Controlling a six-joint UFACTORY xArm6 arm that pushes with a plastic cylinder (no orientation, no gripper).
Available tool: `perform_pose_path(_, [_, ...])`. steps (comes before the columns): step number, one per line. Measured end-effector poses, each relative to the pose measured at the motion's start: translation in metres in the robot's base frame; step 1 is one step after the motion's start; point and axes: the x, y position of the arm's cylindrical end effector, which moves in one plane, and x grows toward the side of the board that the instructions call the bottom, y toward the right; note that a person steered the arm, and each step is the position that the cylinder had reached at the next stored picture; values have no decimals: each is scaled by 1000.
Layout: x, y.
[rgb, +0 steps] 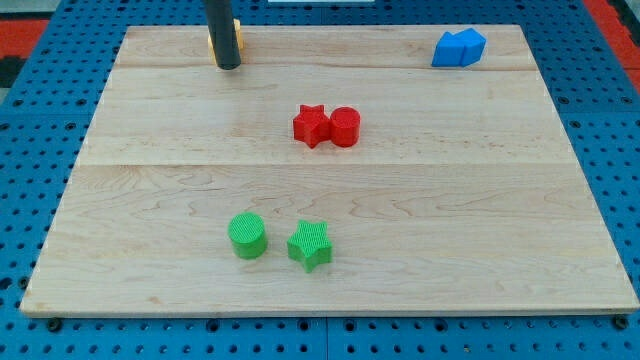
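Note:
My tip (228, 64) rests on the wooden board (450, 220) near its top left, right in front of a yellow block (237, 36) that the rod mostly hides; its shape cannot be made out. A red star (311, 125) and a red cylinder (345, 127) sit touching each other near the board's middle, well to the lower right of the tip. A green cylinder (247, 236) and a green star (310, 245) lie side by side toward the view's bottom. Two blue blocks sit touching each other at the top right.
The board lies on a blue pegboard table (610, 120) that surrounds it on all sides. Red patches show at the view's top corners.

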Motion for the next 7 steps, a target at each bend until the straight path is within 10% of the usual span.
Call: perform_pose_path(7, [92, -52])
